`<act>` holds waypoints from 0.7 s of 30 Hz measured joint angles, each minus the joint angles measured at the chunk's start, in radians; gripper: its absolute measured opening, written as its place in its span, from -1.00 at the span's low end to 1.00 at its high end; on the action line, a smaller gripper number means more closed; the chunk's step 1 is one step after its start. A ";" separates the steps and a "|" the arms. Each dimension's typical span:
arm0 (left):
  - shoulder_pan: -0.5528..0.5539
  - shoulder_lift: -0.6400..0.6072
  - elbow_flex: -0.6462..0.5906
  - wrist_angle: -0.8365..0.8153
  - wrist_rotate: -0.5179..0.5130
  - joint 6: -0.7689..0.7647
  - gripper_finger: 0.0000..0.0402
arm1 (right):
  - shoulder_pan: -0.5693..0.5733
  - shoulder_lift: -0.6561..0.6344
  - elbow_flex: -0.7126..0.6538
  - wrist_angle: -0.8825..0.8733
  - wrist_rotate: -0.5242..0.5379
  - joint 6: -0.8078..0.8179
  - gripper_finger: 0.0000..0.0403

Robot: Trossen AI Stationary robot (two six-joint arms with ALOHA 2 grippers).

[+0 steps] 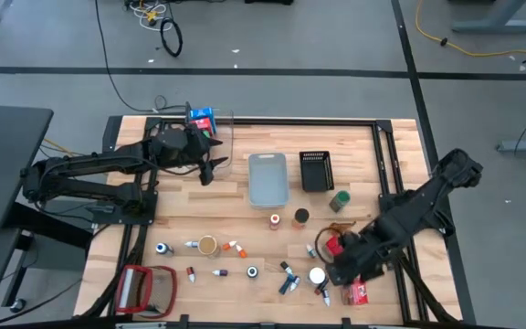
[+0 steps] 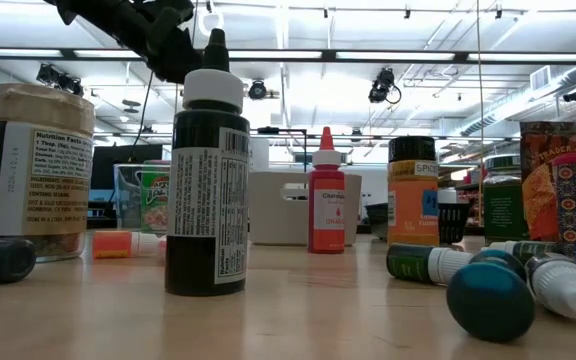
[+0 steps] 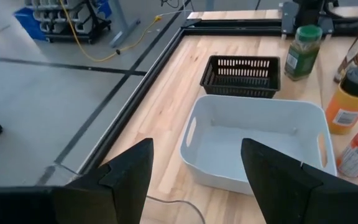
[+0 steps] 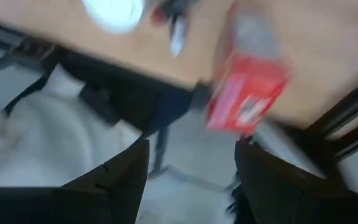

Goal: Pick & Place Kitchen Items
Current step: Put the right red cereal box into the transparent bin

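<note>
floor: grey, black tape lines [image 1: 409, 55] | ceiling: track lights [image 2: 383, 85]

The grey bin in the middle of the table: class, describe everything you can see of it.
The grey bin is a pale, plastic-looking rectangular tub with rounded corners and a slot handle in each short end. It sits upright and empty on the wooden table, lengthwise front to back, beside the black basket. Nothing touches it; the left claw hovers open nearby.
</note>
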 joint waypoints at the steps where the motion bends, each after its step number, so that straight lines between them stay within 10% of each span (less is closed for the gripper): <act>1: 0.000 0.000 0.000 0.000 0.000 0.008 0.26 | 0.014 0.000 -0.019 0.049 -0.002 0.035 0.22; 21: 0.000 0.000 0.000 0.000 0.000 0.002 0.26 | 0.094 0.001 -0.257 0.270 -0.040 0.223 0.22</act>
